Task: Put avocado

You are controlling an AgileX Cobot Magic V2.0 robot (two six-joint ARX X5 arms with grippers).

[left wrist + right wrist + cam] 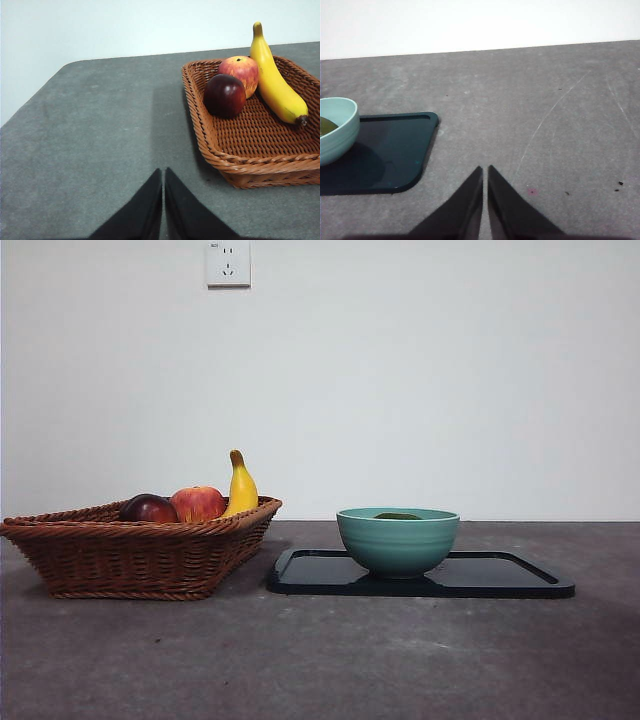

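The avocado lies inside the teal bowl, only its dull green top showing above the rim; the right wrist view catches a sliver of the avocado in the bowl. The bowl stands on a dark tray. My left gripper is shut over bare table beside the wicker basket. My right gripper is shut over bare table beside the tray. Neither gripper shows in the front view.
The wicker basket at the left holds a dark maroon fruit, a red apple and a banana. A wall socket sits on the back wall.
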